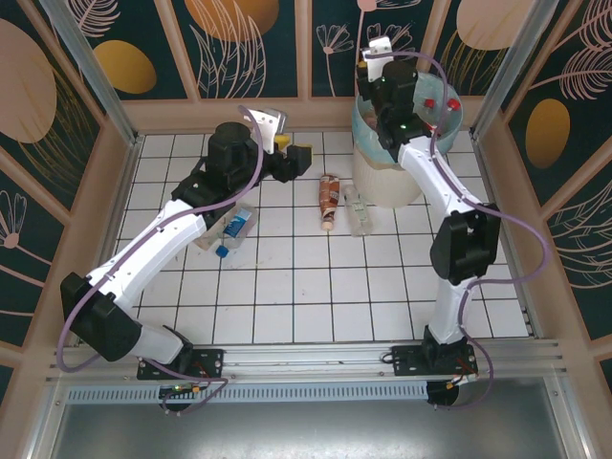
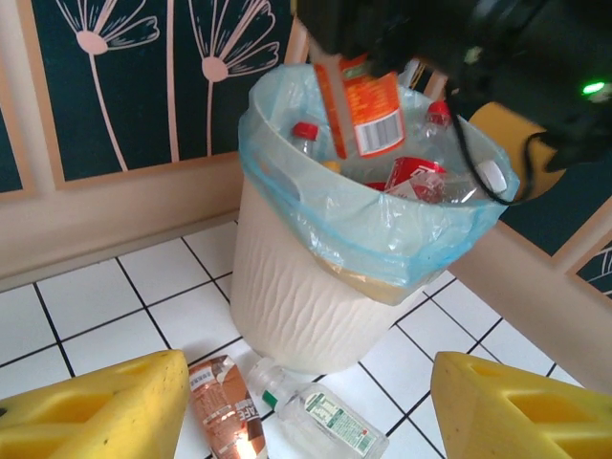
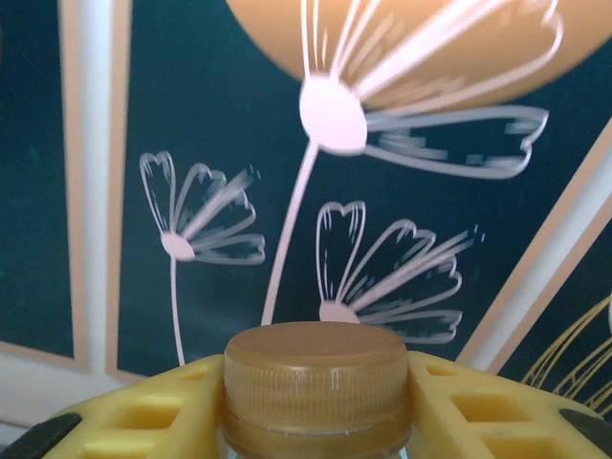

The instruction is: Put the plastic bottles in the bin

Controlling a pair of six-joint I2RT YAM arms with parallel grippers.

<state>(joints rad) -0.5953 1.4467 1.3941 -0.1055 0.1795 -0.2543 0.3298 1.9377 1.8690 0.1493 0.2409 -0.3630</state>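
Bottle (image 2: 368, 110) hangs clamped in right end effector (image 3: 316, 392) above bin (image 2: 287, 287); left end effector (image 2: 311, 402) stands open.

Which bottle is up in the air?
The plastic bottle with the orange label, held by its cap in the right gripper above the white bin. The others lie on the tiles or in the bin.

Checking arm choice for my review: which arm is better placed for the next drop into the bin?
Right. The right gripper is shut on an orange-labelled bottle hanging over the bin; the left gripper is open and empty, off to the side.
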